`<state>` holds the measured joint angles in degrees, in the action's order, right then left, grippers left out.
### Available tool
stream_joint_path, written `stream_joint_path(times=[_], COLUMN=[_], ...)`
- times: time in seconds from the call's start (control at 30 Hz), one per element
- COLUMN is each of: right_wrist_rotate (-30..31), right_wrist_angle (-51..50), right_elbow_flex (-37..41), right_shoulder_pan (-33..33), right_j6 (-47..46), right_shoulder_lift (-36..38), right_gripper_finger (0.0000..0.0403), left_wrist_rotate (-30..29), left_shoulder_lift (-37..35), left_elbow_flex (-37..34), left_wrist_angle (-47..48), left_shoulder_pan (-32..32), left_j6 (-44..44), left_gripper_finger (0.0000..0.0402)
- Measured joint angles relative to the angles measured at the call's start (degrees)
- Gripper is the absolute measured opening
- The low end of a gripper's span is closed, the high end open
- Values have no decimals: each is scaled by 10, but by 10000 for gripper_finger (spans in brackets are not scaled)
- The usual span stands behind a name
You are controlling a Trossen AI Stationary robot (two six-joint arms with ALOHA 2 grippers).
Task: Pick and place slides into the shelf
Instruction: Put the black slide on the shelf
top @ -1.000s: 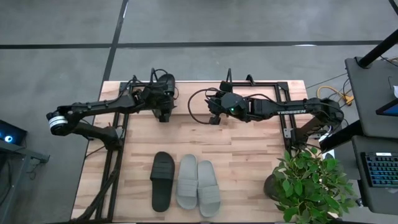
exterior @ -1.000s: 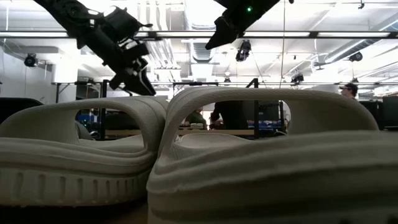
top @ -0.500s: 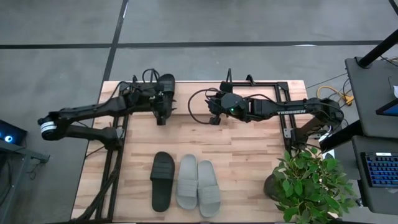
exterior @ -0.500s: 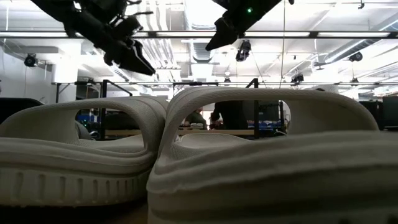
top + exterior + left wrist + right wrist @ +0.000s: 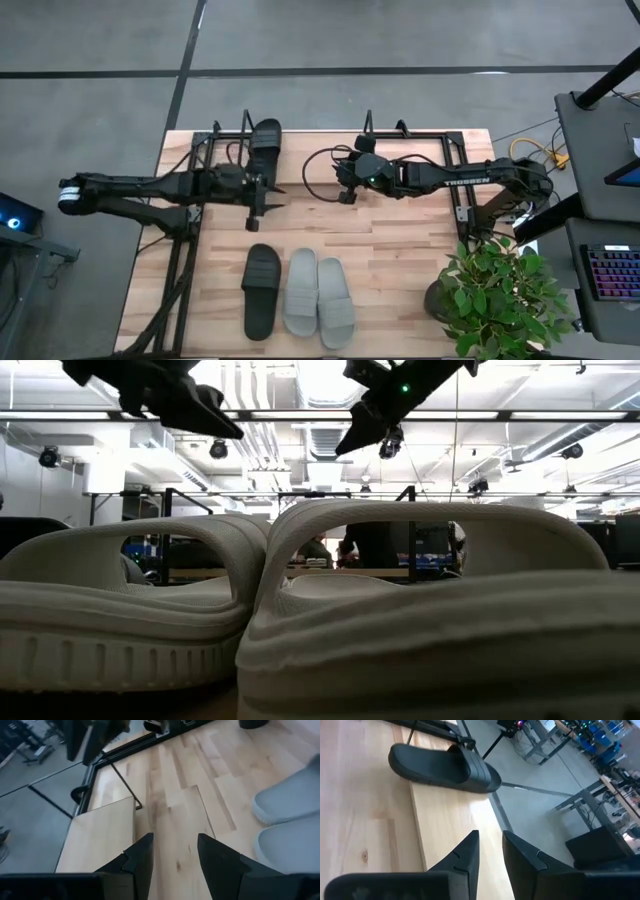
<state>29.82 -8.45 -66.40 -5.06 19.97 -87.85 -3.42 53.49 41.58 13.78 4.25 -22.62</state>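
One slide: matte black sandal (image 5: 265,139) on low black wire-frame shelf (image 5: 208,150), left end.
Counter (image 5: 390,270): bare between shelf and front sandals.
Left fingers (image 5: 252,210): apart, empty.
Right fingers (image 5: 343,192): narrowly parted, empty.

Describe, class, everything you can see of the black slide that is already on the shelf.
The black slide on the shelf is a matte, open-toe sandal with one wide strap across it, looking like moulded foam or rubber. It lies flat, sole down, at the left end of the shelf, resting on the shelf's light wooden board. No gripper touches it. The right wrist view shows it side-on, by the black wire frame.
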Motion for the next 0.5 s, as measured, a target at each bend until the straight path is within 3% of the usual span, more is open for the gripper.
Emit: stream_joint_path(times=[0.2, 0.5], right_wrist_rotate=[0, 0], right_wrist_angle=[-1, -16], right_elbow_flex=[23, 49], right_shoulder_pan=[0, 0], right_j6=[-22, -81], right_shoulder_lift=[0, 0], right_gripper_finger=[72, 72], left_wrist_rotate=[-119, -210], left_shoulder_lift=[7, 43], left_elbow_flex=[0, 12], left_wrist_angle=[0, -22], left_shoulder_pan=[-96, -211], left_j6=[59, 118], left_gripper_finger=[137, 137])
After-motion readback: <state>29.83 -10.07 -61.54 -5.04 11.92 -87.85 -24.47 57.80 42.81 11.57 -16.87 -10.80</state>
